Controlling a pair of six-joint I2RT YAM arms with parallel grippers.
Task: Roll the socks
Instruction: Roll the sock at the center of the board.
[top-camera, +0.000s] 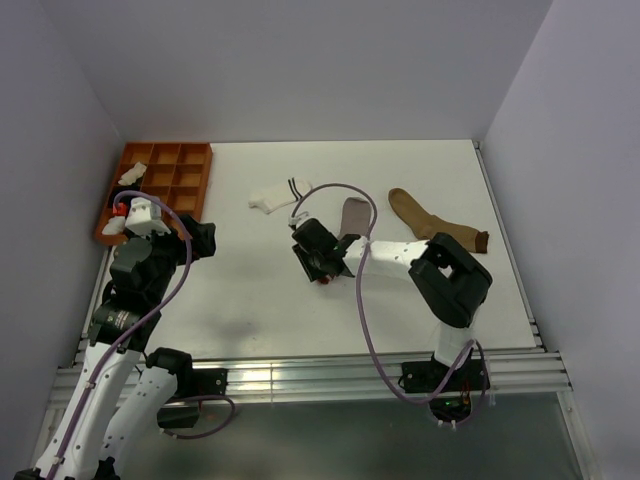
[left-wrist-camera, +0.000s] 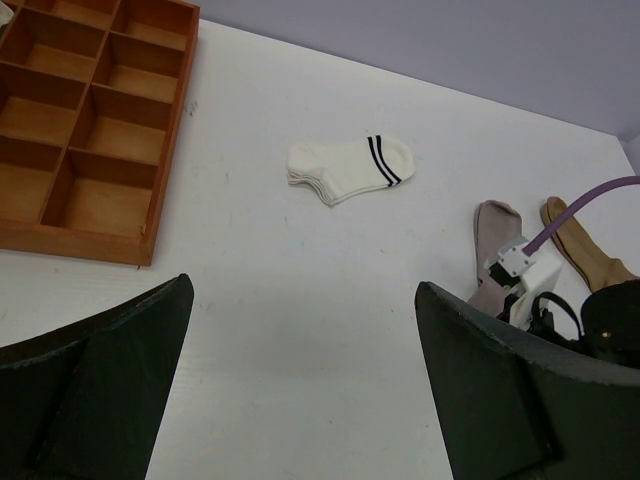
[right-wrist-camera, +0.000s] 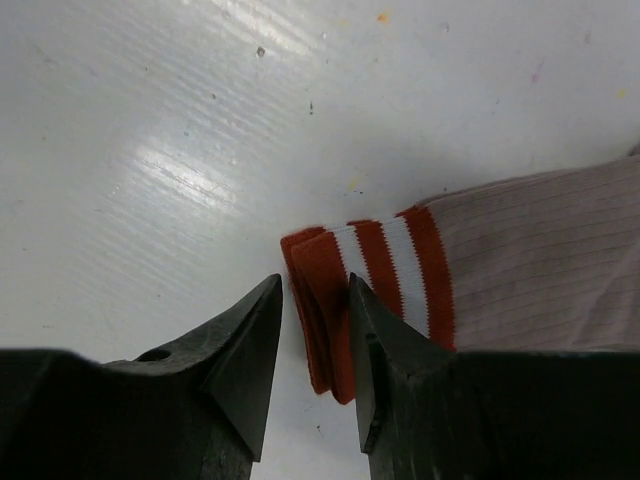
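Note:
The grey sock (right-wrist-camera: 540, 260) lies flat, its red-and-white striped cuff (right-wrist-camera: 385, 255) folded at the end. My right gripper (right-wrist-camera: 314, 282) is low over the table and straddles the cuff's red edge. Its jaws stand narrow, the left finger still apart from the fabric. From above, this gripper (top-camera: 322, 268) sits at the near end of the grey sock (top-camera: 352, 215). A short white sock with dark stripes (top-camera: 280, 195) lies to the left, and a tan-brown sock (top-camera: 430, 225) to the right. My left gripper (left-wrist-camera: 305, 330) hangs wide open over bare table, well short of the white sock (left-wrist-camera: 350, 168).
An orange wooden compartment tray (top-camera: 160, 185) stands at the far left, with a white bundle (top-camera: 130, 175) in one cell. The right arm's purple cable (top-camera: 362, 300) loops over the table. Grey walls close off the back and both sides.

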